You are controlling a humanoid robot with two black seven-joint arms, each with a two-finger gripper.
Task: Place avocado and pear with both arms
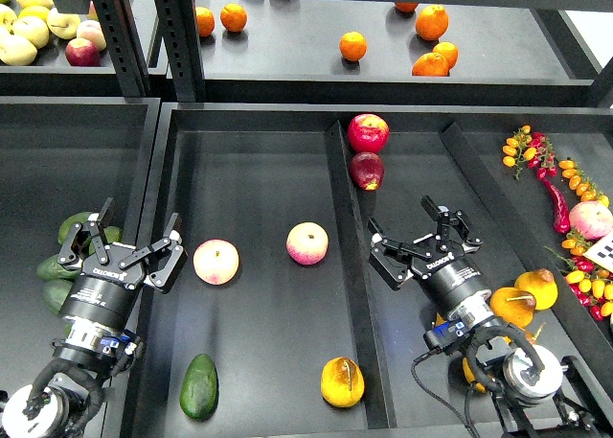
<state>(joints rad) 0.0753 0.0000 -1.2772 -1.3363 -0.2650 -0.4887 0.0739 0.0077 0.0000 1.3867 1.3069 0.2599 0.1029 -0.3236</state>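
Black shelf tray [259, 361]: avocado [199, 386] and pear [342, 381] lie apart; left gripper [124, 242] and right gripper [419, 237] spread wide, empty.

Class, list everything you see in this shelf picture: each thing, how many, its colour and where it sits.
avocado: 1, dark green, middle tray, front left
pear: 1, golden yellow-orange, middle tray, front right
peaches: 2, pink-yellow, middle tray, centre
red apples: 2, red, right tray, back
oranges: about 7, orange, upper shelf
pale fruit: several, yellow-green with one reddish, upper left shelf
green avocados: several, green, left tray, partly hidden behind the left arm
yellow-orange fruit: at least 2, right tray, by the right arm
chillies and small tomatoes: many, red, orange, yellow, far right
left gripper: 1, black, open, over left divider
right gripper: 1, black, open, over right tray
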